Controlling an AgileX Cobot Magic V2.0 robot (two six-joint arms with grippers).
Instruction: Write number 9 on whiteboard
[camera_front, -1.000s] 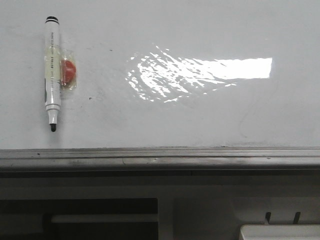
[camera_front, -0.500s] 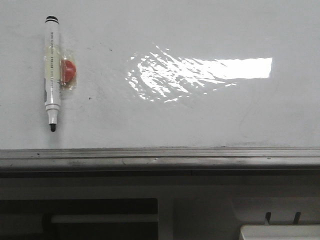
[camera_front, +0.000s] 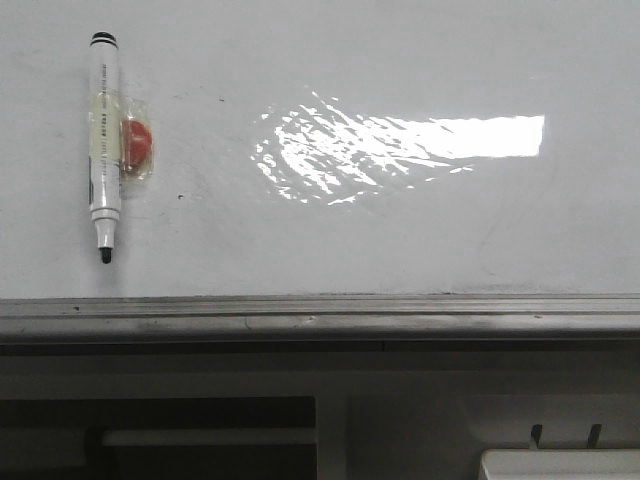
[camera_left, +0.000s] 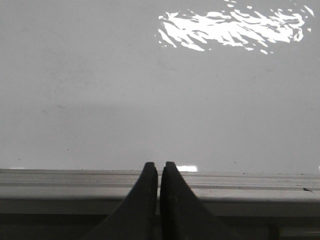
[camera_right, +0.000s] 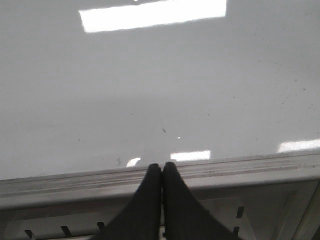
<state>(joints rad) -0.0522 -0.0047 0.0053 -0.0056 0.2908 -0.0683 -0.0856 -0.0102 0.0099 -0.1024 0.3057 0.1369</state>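
Observation:
The whiteboard (camera_front: 400, 230) is glossy white-grey with a bright glare patch and a grey metal lower rail (camera_front: 320, 318). No number 9 shows on it. A white marker (camera_front: 104, 145) with a black cap end and black tip hangs upright at the board's upper left, taped beside a red round magnet (camera_front: 137, 142). Neither gripper shows in the front view. My left gripper (camera_left: 160, 166) is shut and empty, over the rail (camera_left: 75, 187). My right gripper (camera_right: 161, 166) is shut and empty, over the rail (camera_right: 250, 172).
Below the rail is a dark recess with a pale bar (camera_front: 200, 437) and a white box corner (camera_front: 560, 465) at the lower right. Small dark specks dot the board.

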